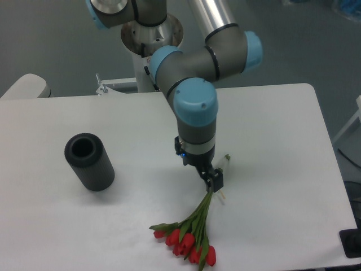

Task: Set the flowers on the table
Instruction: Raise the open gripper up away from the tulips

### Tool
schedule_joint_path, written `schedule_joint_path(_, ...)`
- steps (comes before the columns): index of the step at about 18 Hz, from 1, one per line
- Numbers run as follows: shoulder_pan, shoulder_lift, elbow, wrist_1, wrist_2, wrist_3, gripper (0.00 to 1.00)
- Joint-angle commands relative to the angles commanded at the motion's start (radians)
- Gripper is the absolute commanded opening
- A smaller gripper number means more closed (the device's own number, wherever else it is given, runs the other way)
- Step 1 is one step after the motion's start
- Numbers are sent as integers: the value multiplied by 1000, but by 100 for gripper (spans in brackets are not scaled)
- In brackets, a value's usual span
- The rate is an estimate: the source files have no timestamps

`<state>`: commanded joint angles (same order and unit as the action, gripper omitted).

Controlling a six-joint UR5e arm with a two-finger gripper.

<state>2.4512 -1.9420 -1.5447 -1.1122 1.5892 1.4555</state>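
Note:
The flowers [189, 237] are a bunch of red tulips with green leaves, near the front edge of the white table [271, 130]. Their red heads point to the front left and look to be resting on the tabletop. The thin green stems run to the upper right beneath my gripper [214, 180]. The gripper points down and is open above the stems at about mid-length. The pale stem ends [226, 160] stick out beyond the fingers to the upper right.
A black cylindrical vase [90, 162] stands upright on the left part of the table, its opening facing up. The arm's base [152, 39] stands behind the table's back edge. Dark grey floor surrounds the table.

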Motion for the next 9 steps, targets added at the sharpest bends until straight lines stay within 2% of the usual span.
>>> schedule_joint_path(9, 55, 9, -9, -2, -3, 97, 100)
